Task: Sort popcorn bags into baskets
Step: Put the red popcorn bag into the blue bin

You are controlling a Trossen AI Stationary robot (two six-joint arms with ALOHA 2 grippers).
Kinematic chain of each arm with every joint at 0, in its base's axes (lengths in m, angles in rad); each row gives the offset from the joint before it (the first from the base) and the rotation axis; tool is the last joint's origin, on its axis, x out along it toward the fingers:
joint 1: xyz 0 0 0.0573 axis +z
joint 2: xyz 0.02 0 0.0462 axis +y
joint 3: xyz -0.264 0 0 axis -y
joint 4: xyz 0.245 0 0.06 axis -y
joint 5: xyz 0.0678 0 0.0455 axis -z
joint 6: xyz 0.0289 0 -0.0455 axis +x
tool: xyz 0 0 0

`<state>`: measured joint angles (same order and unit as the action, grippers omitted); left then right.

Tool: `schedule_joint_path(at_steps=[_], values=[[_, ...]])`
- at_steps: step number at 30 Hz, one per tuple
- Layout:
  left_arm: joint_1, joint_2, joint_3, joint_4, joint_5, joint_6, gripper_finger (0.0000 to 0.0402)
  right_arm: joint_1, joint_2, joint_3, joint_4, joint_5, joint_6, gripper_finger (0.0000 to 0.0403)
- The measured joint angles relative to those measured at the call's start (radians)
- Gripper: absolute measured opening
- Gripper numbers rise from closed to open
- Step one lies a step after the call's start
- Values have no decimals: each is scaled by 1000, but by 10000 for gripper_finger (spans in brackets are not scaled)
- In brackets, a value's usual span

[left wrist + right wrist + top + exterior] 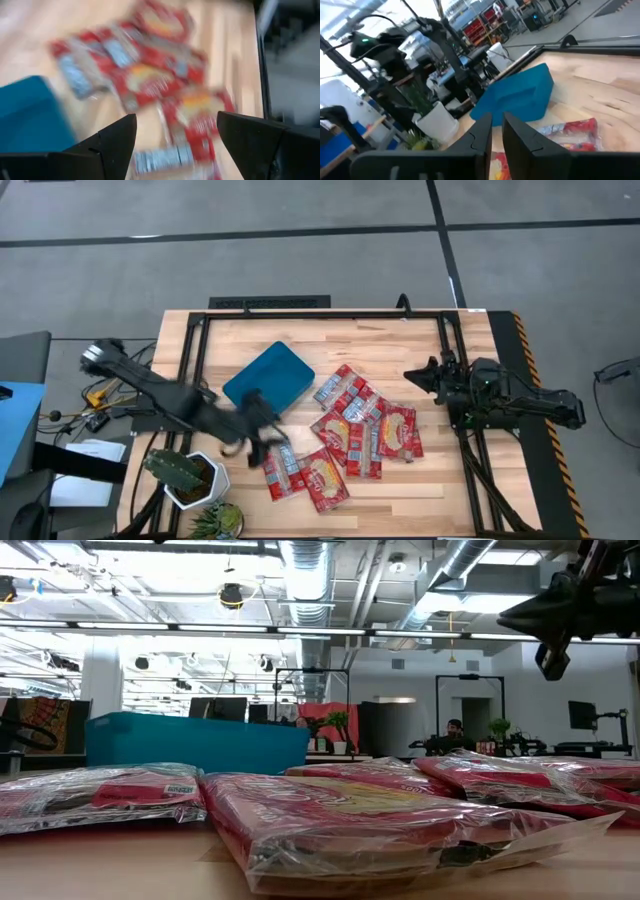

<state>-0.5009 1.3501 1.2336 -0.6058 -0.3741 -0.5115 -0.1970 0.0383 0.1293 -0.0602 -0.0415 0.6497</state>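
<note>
One teal tray sits tilted on the wooden bench, left of centre. About eight red popcorn packets lie loose to its right and near side, several overlapping; exact count unclear in the pile. None in the tray.

Left gripper hovers just near-side of the tray, beside the two nearest packets; jaws spread wide, holding nothing. Right gripper waits at the bench's right edge, jaws nearly closed, empty.

White hexagonal cactus pot at the near-left corner, a second spiky plant beside it.
</note>
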Motion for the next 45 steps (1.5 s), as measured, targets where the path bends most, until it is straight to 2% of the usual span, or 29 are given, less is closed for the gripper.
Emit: schedule_joint_path(at_steps=[5,8,10,14,18,22,31,35,45], values=[[-30,248,186,-207,225,61,265,0,0,1,-12,-36,-29,93],[-34,358,249,-327,306,109,265,0,0,1,-44,-45,-41,112],[-41,408,276,-353,316,182,265,0,0,1,-70,-52,-55,126],[-59,439,281,-361,274,370,265,0,0,1,-90,-58,-58,157],[-59,438,250,-348,237,539,265,0,0,1,-92,-63,-60,186],[-50,435,192,-262,260,699,265,0,0,2,-93,-63,-59,206],[-28,332,-44,-2,273,819,265,0,0,2,-91,-63,-49,218],[-25,320,-133,63,326,887,265,0,0,2,-91,-63,-43,213],[-9,319,-233,263,322,1016,265,0,0,2,-97,-63,-3,212]])
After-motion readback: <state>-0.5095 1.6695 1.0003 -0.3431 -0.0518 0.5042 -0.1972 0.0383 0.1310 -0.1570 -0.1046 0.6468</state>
